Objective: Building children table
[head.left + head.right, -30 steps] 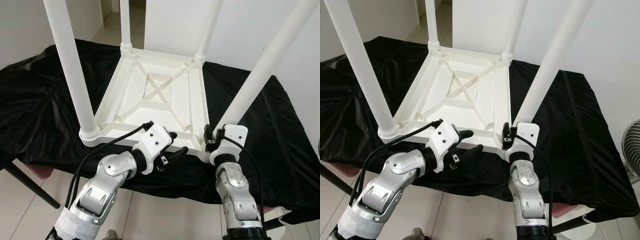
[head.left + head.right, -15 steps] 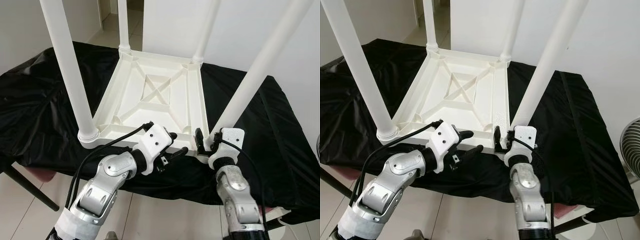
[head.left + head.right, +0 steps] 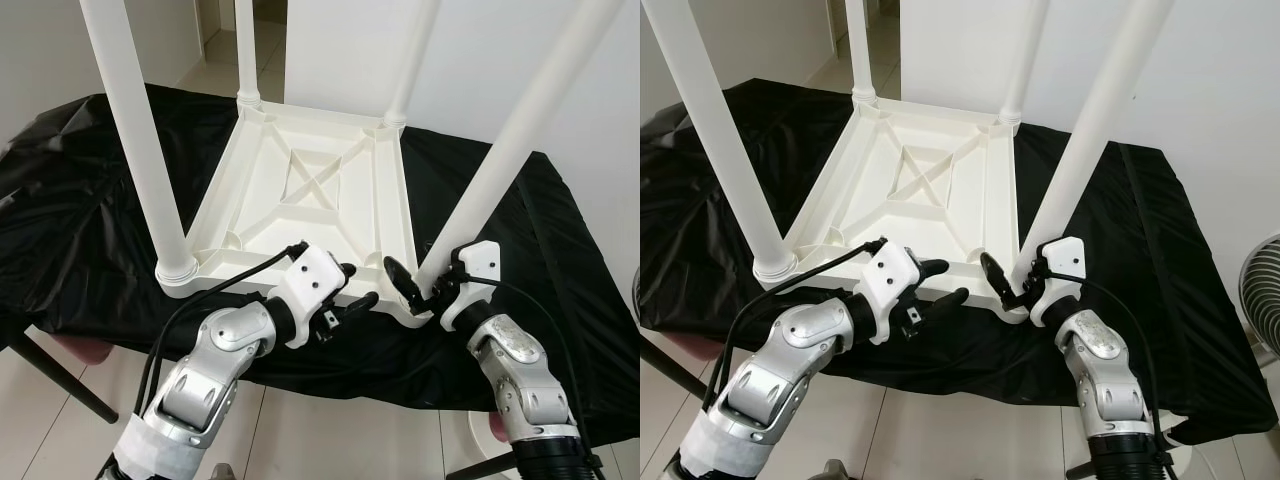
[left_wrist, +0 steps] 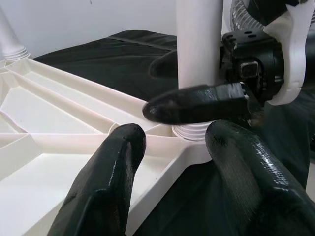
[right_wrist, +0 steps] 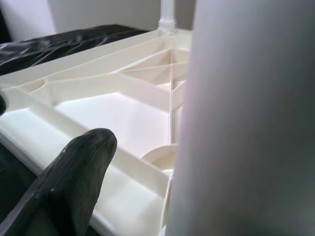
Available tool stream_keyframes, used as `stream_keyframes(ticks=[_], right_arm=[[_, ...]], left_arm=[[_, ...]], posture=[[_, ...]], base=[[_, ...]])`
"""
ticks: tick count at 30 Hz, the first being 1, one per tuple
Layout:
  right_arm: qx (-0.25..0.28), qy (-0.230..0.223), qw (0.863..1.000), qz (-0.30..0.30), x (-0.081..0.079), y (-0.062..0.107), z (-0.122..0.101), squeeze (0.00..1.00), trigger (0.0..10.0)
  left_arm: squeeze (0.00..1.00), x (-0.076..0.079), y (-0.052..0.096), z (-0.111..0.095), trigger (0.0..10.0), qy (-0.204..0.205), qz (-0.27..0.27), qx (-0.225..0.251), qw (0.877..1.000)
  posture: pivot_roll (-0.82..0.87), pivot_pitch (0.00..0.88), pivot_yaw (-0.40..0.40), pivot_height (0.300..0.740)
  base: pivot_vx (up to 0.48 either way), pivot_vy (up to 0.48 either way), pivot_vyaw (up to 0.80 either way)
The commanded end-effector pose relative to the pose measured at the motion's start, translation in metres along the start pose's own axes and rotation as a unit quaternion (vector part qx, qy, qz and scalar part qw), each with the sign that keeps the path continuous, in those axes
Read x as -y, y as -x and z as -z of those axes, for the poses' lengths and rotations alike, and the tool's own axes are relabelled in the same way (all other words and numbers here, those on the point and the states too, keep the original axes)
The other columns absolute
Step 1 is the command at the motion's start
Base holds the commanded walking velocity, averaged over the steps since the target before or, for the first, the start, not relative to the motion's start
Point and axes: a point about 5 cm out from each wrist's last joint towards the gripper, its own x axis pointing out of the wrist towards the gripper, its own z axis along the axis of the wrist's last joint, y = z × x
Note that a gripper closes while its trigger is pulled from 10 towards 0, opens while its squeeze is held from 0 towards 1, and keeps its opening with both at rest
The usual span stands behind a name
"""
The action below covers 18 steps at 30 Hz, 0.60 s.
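Upside down on a black cloth (image 3: 520, 250), a white children's table top (image 3: 310, 190), ribbed underside facing up with an X-shaped brace at its middle. Four white legs standing up from the corners: near-left leg (image 3: 135, 140), near-right leg (image 3: 510, 140), far-left leg (image 3: 245, 50), far-right leg (image 3: 415, 55). Cloth draped over a low support, pale tiled floor (image 3: 40, 440) below and white walls behind.

Right gripper (image 3: 420, 285) up at the base of the near-right leg, fingers spread and lying on either side of the leg just above its socket; one black finger (image 3: 400, 278) reaching over the inner side of the corner, the other behind the leg. Cannot tell whether the fingers actually press the leg. Seen from the right wrist: the leg as a broad white blur close by, one black fingertip (image 5: 74, 182) beside it over the table's rim.

Left gripper (image 3: 350, 290) at the near edge of the table top, just left of that same corner, fingers apart, one finger above the rim and one in front of it, no clear grasp. Seen from the left wrist: two black fingers (image 4: 108, 182) straddling the white rim, the leg's socket and the right gripper directly ahead.

Round fan (image 3: 1260, 300) standing at the right border of the right eye view.
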Motion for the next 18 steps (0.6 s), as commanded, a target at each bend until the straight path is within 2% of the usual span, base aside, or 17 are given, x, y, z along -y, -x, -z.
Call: stream_keyframes(ticks=[1,2,3,8,9,18], right_arm=[[-0.002,-0.003,1.0,-0.017,-0.001,0.0,0.001,0.0,10.0],[-0.009,0.008,0.999,-0.048,-0.001,-0.001,0.003,0.0,10.0],[-0.017,0.012,0.997,-0.069,0.001,-0.002,0.005,0.0,5.1],[-0.022,0.014,0.996,-0.084,0.002,-0.003,0.007,0.0,5.1],[-0.026,0.013,0.995,-0.098,0.004,-0.003,0.008,0.0,0.0],[-0.044,0.001,0.993,-0.11,0.017,0.0,0.011,0.0,0.0]], left_arm=[[0.0,-0.003,-0.001,0.001,10.0,-0.003,-0.027,-0.003,1.0],[0.0,-0.004,-0.002,0.001,10.0,-0.001,-0.027,-0.002,1.0],[0.0,-0.004,-0.002,0.001,10.0,-0.001,-0.028,-0.002,1.0],[0.0,-0.004,-0.001,0.001,10.0,-0.001,-0.028,-0.003,1.0],[0.0,-0.004,0.0,0.001,10.0,0.001,-0.03,-0.002,1.0],[0.0,-0.004,0.001,0.002,10.0,0.0,-0.027,-0.008,1.0]], posture=[[0.08,0.042,-0.064,0.74],[0.08,0.048,-0.064,0.74],[0.09,0.054,-0.063,0.74],[0.09,0.055,-0.063,0.74],[0.1,0.064,-0.065,0.74],[0.09,0.085,-0.046,0.74]], base=[[0.0,0.0,0.0],[0.0,0.0,0.0],[0.0,0.0,0.0],[0.0,0.0,0.0],[0.0,0.0,0.0],[0.0,0.0,0.0]])
